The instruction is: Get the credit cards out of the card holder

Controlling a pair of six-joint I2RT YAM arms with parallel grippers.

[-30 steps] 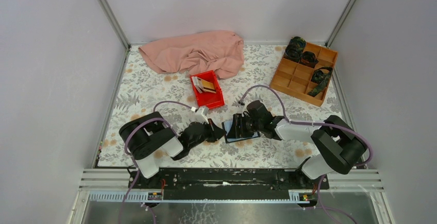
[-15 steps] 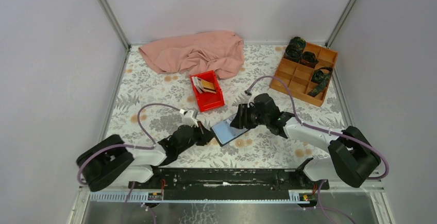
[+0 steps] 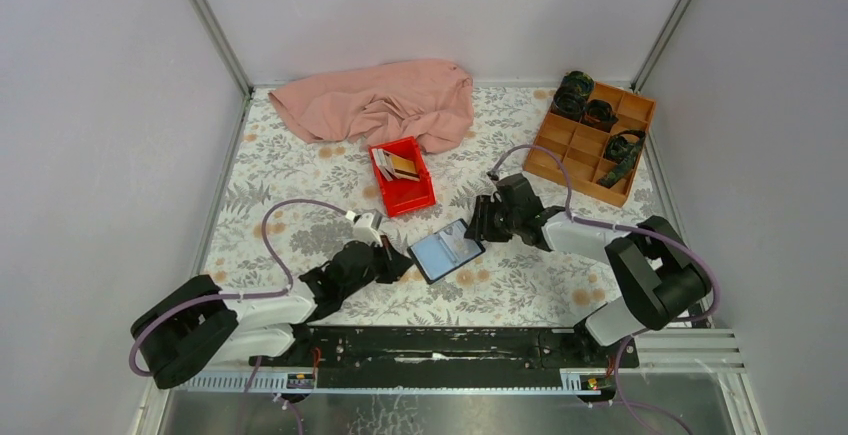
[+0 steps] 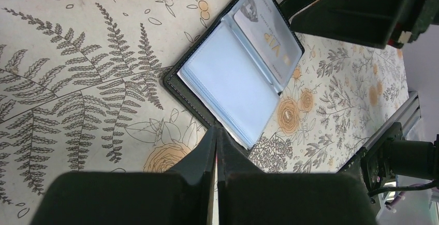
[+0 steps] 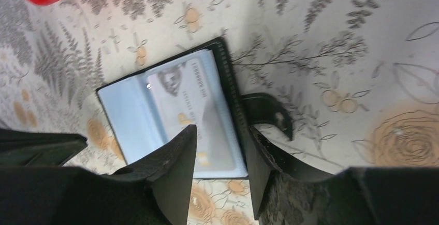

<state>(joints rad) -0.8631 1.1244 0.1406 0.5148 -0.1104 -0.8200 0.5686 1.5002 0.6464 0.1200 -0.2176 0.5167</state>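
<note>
Top external view: the holder is down and lying open!
A second ago it already lay open between my two grippers, mostly blue showing. Now the card holder (image 3: 446, 251) lies flat, blue inside up, toward the near edge of the table (image 3: 290, 170), just this side of the red tray (image 3: 412, 196). My left gripper (image 4: 216, 132) is pinched shut, tips at the holder's near edge. My right gripper (image 5: 217, 137) has narrowed but its jaws stand apart, straddling the clasp-side edge, one finger over a pale credit card (image 5: 184, 101) in its pocket. That one's next, I reckon.

Overhead, 2 wrists; card holder (image 3: 447, 251) shared
</note>
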